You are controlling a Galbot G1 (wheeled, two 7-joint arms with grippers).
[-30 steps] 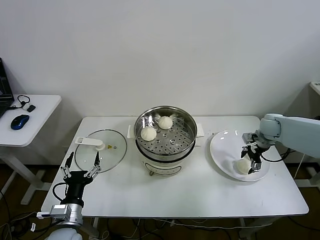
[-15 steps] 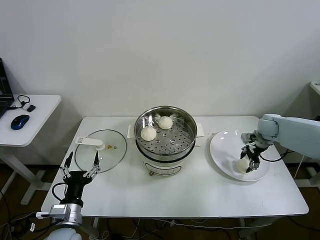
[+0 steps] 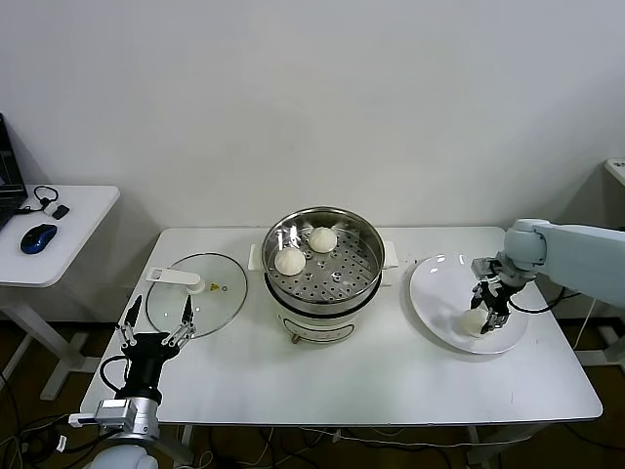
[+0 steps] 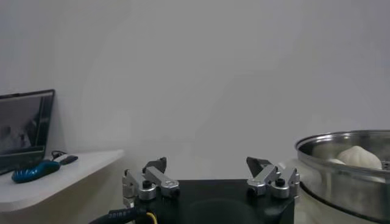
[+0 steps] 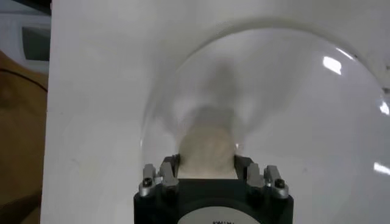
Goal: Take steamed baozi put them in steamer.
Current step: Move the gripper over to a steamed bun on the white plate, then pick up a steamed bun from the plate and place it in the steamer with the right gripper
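Two steamed baozi (image 3: 290,261) (image 3: 323,239) lie on the perforated tray of the steel steamer (image 3: 366,237) at the table's middle. A third baozi (image 3: 473,322) rests on the white plate (image 3: 435,293) at the right. My right gripper (image 3: 485,315) is down over it, and in the right wrist view its jaws press both sides of that baozi (image 5: 207,146) with the plate (image 5: 292,109) beneath. My left gripper (image 3: 156,318) is parked open at the table's front left, with nothing between its fingers (image 4: 153,173). The steamer (image 4: 341,176) also shows in the left wrist view.
A flat glass lid (image 3: 220,293) with a white handle lies left of the steamer, just beyond my left gripper. A separate side table (image 3: 68,210) at far left carries a blue mouse (image 3: 39,237) and a laptop (image 4: 24,128).
My right gripper's jaws have closed from wide open onto the baozi on the plate. The gripper and bun stayed in place on the plate. The left arm has not moved.
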